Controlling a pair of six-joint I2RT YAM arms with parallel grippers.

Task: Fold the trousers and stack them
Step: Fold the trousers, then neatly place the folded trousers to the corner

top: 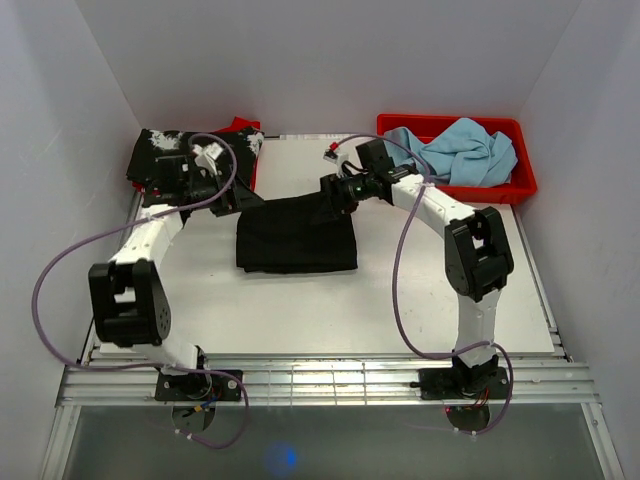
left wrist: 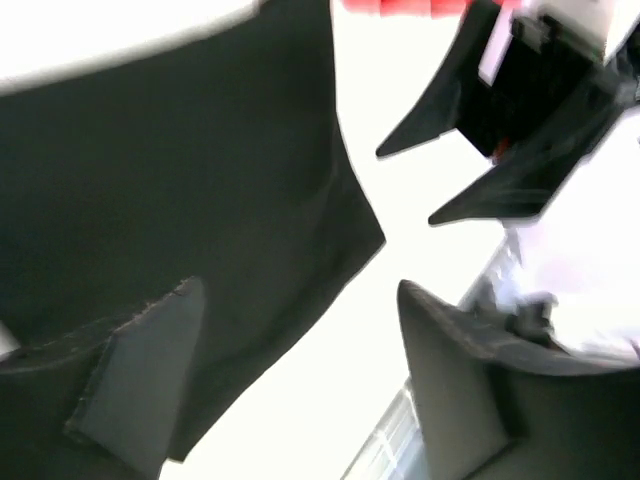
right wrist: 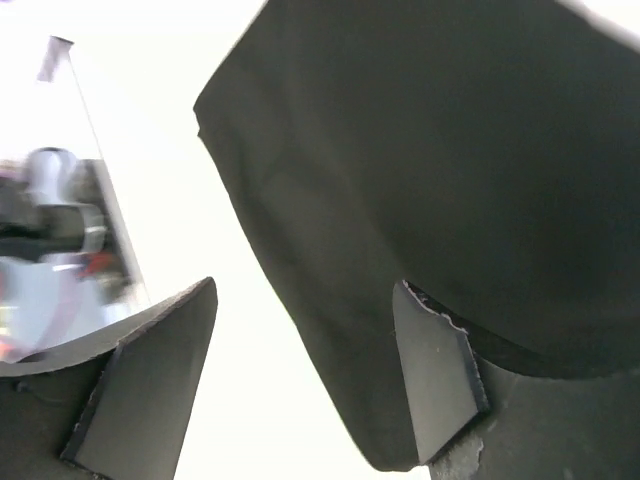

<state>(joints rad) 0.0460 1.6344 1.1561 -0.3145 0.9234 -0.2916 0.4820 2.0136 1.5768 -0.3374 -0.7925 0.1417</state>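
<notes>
left claw (left wrist: pixel 295 290): parted wide, holding nothing | right claw (right wrist: pixel 305 290): parted wide, holding nothing | trousers (top: pixel 297 236): folded, lying flat on table (top: pixel 400 300) between both claws, corner just below left claw, edge running beneath right claw

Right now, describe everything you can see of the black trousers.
The trousers are plain black, soft matte cloth, folded into a flat, roughly rectangular bundle in the middle of the white table. The left tool and right tool stand open over its far corners, gripping nothing; whether they touch it cannot be told.
</notes>
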